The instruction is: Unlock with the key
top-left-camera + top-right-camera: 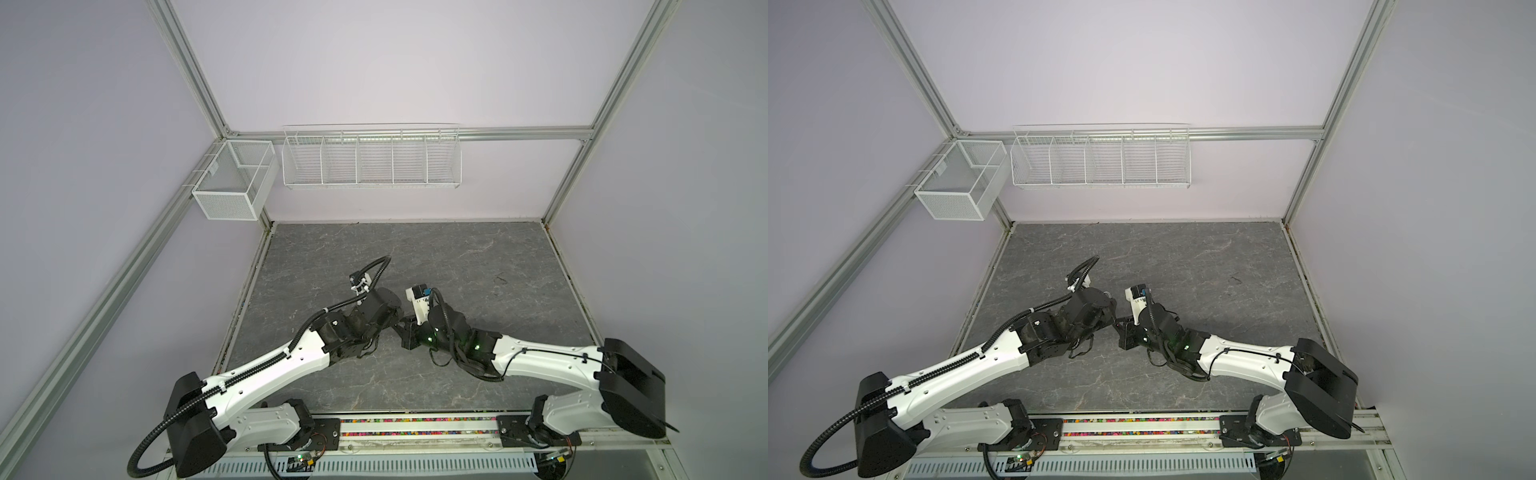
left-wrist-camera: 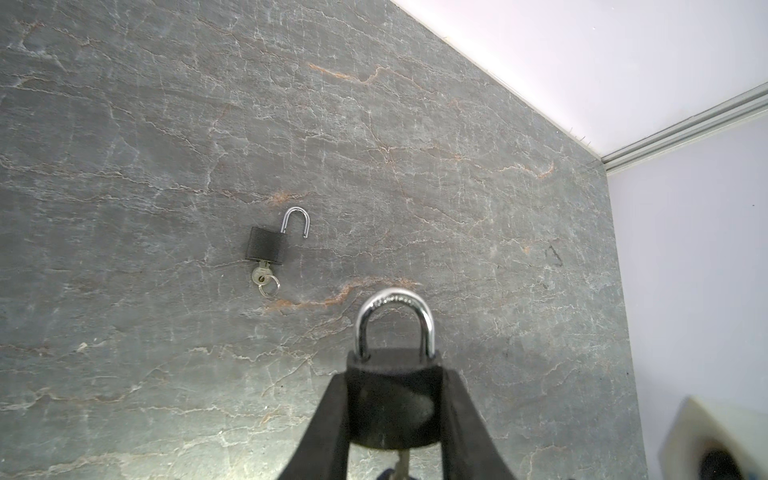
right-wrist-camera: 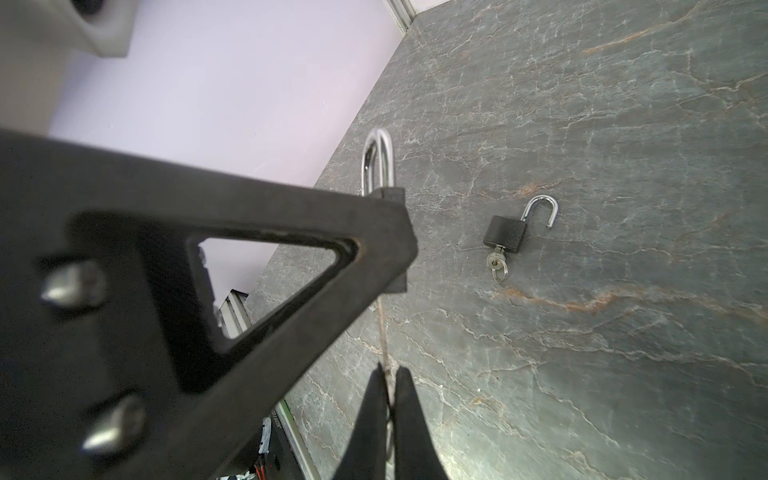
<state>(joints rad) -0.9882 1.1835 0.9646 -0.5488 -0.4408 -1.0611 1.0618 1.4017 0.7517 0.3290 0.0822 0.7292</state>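
**Bench stock, largest to smallest**

1. table (image 2: 166, 124): grey stone-look top, bare apart from item 5
2. left gripper (image 2: 395, 376): jaws drawn part-way in and clamped on both flanks of the padlock body. It holds the lock clear of the table, near mid-bench, where the two arms meet in both top views
3. right gripper (image 3: 390, 372): jaws pinched right down on a thin metal strip, prob. the key seen edge-on. The angle is too oblique to be sure
4. padlock (image 2: 390, 415): black body. Chrome shackle (image 2: 397, 316) has both legs seated, so it reads as locked
5. spare padlock (image 2: 266, 247): lies flat on the table, well apart from item 4, with its shackle sprung open and the spare key (image 2: 261, 275) in its base. Not part of this step, leave alone
6. key (image 2: 402, 463): stem shows just under the held body, i.e. in the keyway

**Handling note (my reading: step in hand = turn the key)**
- Rotate the rt wrist about the key's own axis, w/ no sideways pull, since a thin blade could bend or bind
- Keep the left clamp firm as counter-torque. The body looks smooth and may twist in the pads
- If it resists, seat the key deeper before turning
- Done when one shackle leg lifts free
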